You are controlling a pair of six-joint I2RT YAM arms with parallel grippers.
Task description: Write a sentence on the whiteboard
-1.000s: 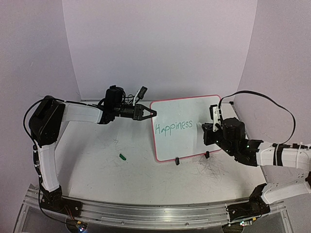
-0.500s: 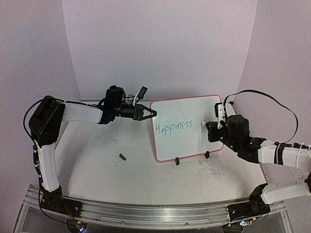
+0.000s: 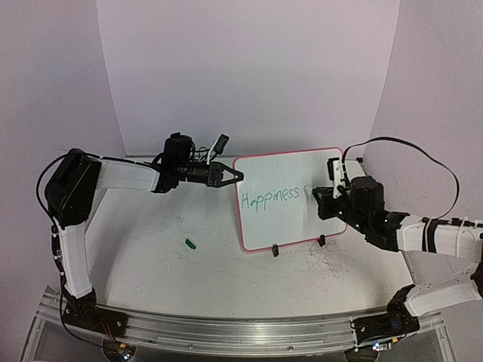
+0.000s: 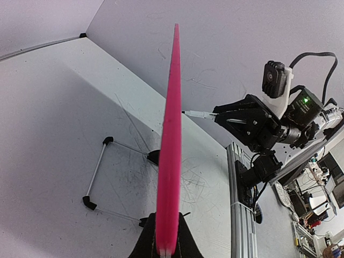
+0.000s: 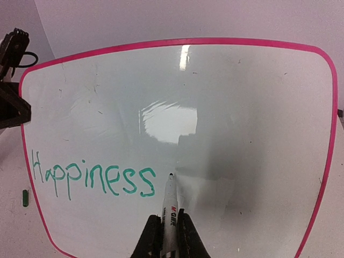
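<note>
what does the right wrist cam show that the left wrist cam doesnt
Only the right wrist view: the whiteboard face-on, the green word "Happiness" on it, and the marker tip just right of the last s.
Only the left wrist view: the board edge-on as a thin pink line, and the wire stand behind it.
Both: the whiteboard, the marker gripped by the right gripper, and the left gripper at the board's edge.
</note>
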